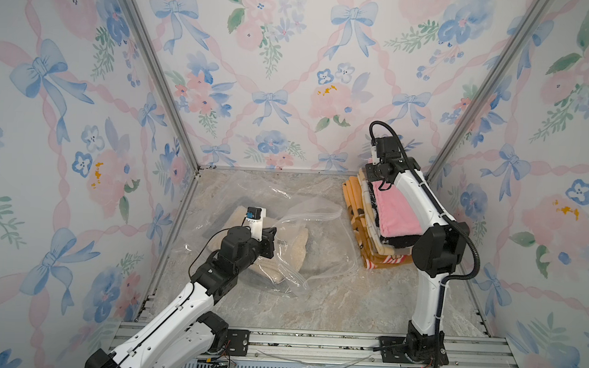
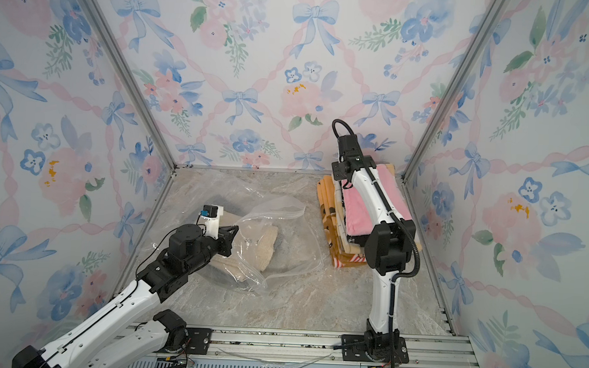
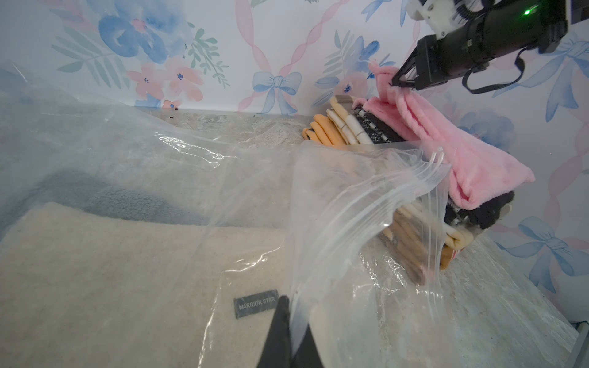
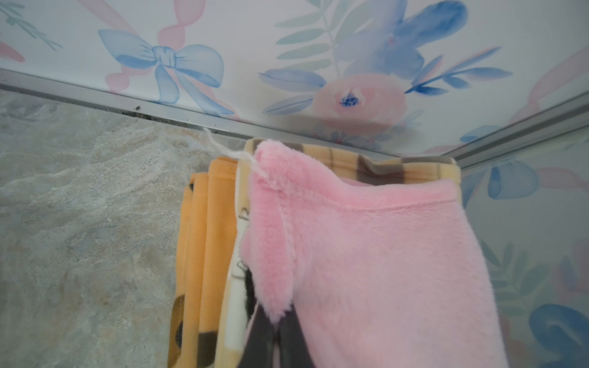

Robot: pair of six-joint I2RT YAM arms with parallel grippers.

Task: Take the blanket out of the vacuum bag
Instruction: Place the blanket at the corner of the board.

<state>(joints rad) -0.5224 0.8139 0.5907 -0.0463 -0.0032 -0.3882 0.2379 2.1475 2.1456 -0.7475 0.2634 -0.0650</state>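
The bag (image 1: 268,194) lies crumpled on the table (image 1: 332,302), left of centre in both top views, with its zip edge (image 1: 319,215) raised toward the middle of the frame. The cream blanket (image 1: 297,248) sits inside it, seen through the film. The left gripper (image 3: 287,315) is closed, pinching the bag's upper film just beside the blanket's grey label (image 3: 256,307). Right of centre in the top views, the right gripper (image 3: 396,82) is clamped on a corner of the pink blanket (image 3: 446,149), which tops the stack (image 1: 356,221) against the back wall
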